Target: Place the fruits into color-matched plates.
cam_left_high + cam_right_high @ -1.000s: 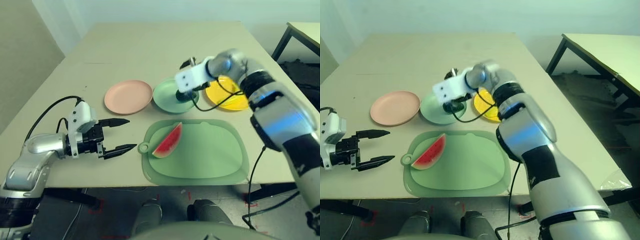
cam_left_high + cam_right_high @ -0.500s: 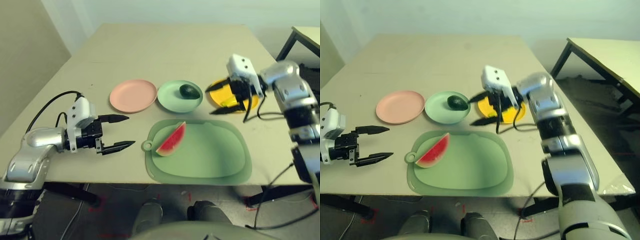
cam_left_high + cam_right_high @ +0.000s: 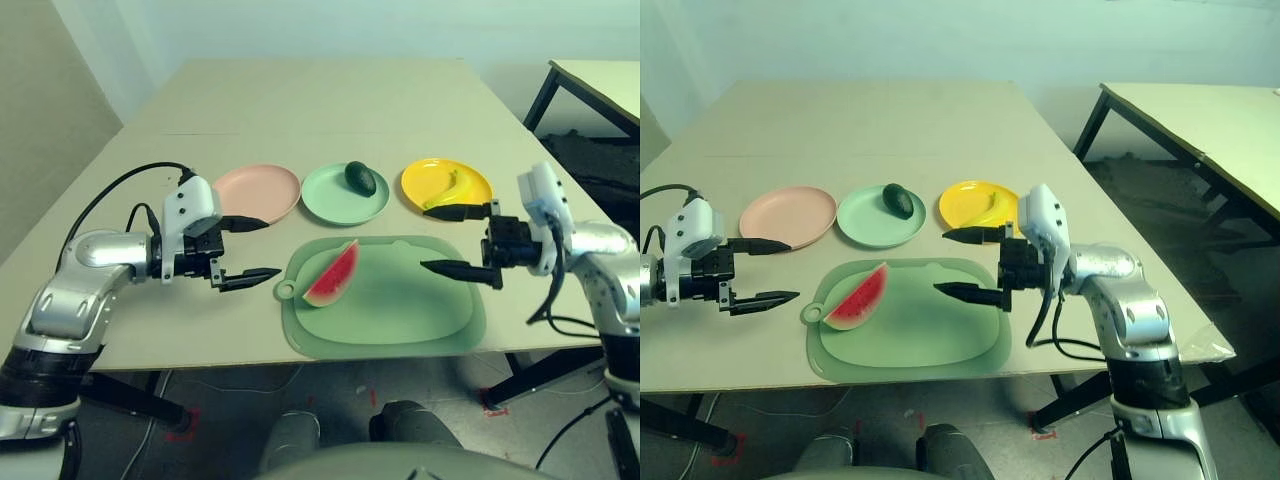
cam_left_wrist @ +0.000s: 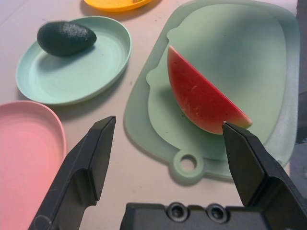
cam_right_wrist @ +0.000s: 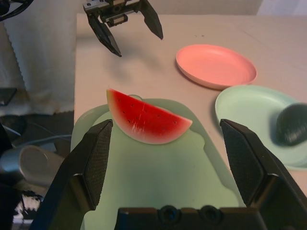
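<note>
Centre frame, the watermelon wedge [image 3: 334, 276] slants on the cutting mat [image 3: 400, 330]; our spread, empty left gripper [image 3: 243, 248], at its left, looks nearer than our spread right gripper [image 3: 463, 240].

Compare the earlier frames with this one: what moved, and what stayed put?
The right gripper, open, left the avocado on the green plate and drew back over the mat's right side. The left gripper stayed open beside the mat; watermelon, banana and plates unchanged.

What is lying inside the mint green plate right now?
A dark green avocado lies inside the mint green plate, near its far rim. The patch of plate beneath the avocado is covered.
</note>
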Tool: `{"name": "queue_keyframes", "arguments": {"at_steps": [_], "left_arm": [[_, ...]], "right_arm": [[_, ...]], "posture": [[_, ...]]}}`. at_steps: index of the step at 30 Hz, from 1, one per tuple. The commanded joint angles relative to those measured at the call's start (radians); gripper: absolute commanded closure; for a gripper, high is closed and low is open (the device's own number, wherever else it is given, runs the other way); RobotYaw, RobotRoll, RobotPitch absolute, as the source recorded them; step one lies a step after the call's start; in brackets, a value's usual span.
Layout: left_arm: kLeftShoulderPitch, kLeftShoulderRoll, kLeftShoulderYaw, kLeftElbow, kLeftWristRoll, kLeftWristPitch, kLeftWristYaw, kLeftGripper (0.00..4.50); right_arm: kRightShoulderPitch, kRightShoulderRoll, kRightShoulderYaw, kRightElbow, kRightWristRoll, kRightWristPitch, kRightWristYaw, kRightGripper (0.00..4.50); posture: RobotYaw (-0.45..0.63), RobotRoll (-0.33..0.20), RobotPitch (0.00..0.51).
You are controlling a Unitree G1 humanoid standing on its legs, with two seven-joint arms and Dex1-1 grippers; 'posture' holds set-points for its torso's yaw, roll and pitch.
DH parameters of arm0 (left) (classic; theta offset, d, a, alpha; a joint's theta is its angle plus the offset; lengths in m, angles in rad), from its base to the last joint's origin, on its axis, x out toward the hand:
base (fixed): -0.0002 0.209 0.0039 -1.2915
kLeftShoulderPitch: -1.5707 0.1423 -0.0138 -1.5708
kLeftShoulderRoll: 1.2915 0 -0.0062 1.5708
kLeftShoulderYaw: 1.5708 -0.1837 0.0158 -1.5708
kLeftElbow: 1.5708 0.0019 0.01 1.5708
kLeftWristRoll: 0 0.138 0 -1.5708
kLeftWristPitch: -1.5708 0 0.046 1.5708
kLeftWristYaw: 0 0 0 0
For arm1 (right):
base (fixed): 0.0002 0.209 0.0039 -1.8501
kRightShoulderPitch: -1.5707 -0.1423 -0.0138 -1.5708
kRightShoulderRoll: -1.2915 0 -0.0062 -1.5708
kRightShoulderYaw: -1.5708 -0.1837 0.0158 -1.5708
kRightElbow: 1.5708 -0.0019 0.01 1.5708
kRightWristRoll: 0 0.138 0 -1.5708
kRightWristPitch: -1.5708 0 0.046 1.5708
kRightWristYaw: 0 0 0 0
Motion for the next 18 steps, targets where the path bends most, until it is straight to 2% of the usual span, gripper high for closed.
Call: {"name": "queue_keyframes", "arguments": {"at_steps": [1,5,10,12,18], "left_arm": [[-0.027,0.025,-0.009,0.045,0.033,-0.077,-0.043,0.0],[-0.086,0.027,-0.047,0.129,0.091,-0.279,-0.126,0.0],[-0.261,-0.009,-0.17,0.296,0.188,-0.63,-0.288,0.0],[-0.351,-0.046,-0.221,0.37,0.22,-0.761,-0.337,0.0],[-0.551,-0.147,-0.357,0.542,0.248,-1.019,-0.433,0.0]], "right_arm": [[0.047,-0.005,-0.035,0.014,0.033,-0.034,-0.015,0.01],[0.089,-0.014,-0.051,0.067,0.038,-0.096,0.004,0.01],[0.082,-0.022,-0.06,0.153,0.036,-0.172,0.025,0.01],[0.085,-0.028,-0.063,0.184,0.035,-0.201,0.041,0.01],[0.115,-0.043,-0.084,0.219,0.059,-0.22,0.055,0.01]], "posture": [[0.02,0.0,0.026],[0.02,0.0,0.024],[0.02,0.0,0.021],[0.02,0.0,0.02],[0.0,0.0,0.016]]}}
